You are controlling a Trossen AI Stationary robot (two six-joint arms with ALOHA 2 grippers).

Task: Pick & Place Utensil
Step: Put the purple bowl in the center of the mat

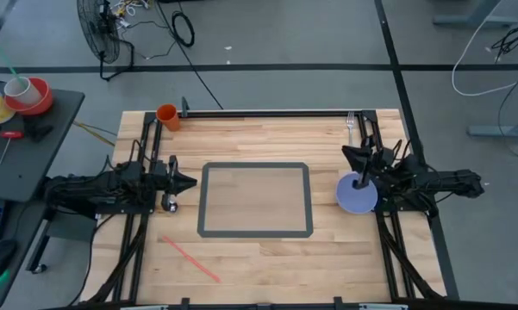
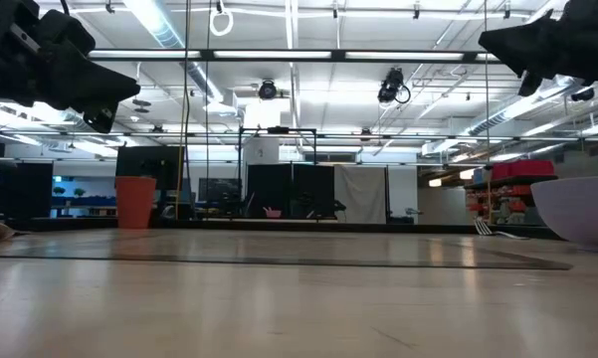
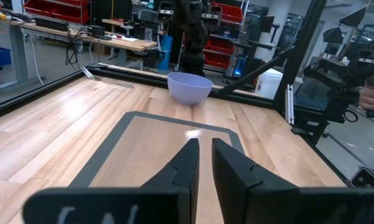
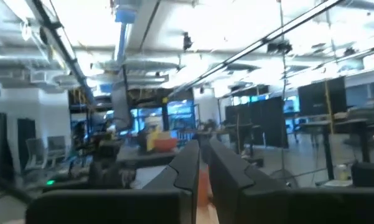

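**Fork parked by the right arm, nothing grabbed yet**

Fork (image 1: 351, 123) lies flat on the desk (image 1: 267, 258), up near the far right corner. Sits just past the right gripper (image 1: 352, 155), on the side toward the back rail. Runs front to back, with what looks like the tines at the far end. Looks thin, silvery and low to the wood, so probably fiddly to pinch.

Right fingers (image 4: 188, 163) pinched almost together, empty, raised and aimed level at the room. Probably needs a tilt down, an opening and a short reach. Lavender bowl (image 1: 357, 195) sits under that wrist, on the near side.

Left gripper (image 1: 190, 182) waits across the grey-framed mat (image 1: 255, 232), fingers (image 3: 185, 165) nearly closed and empty too. Well apart from the fork, so clearly the right arm's job.
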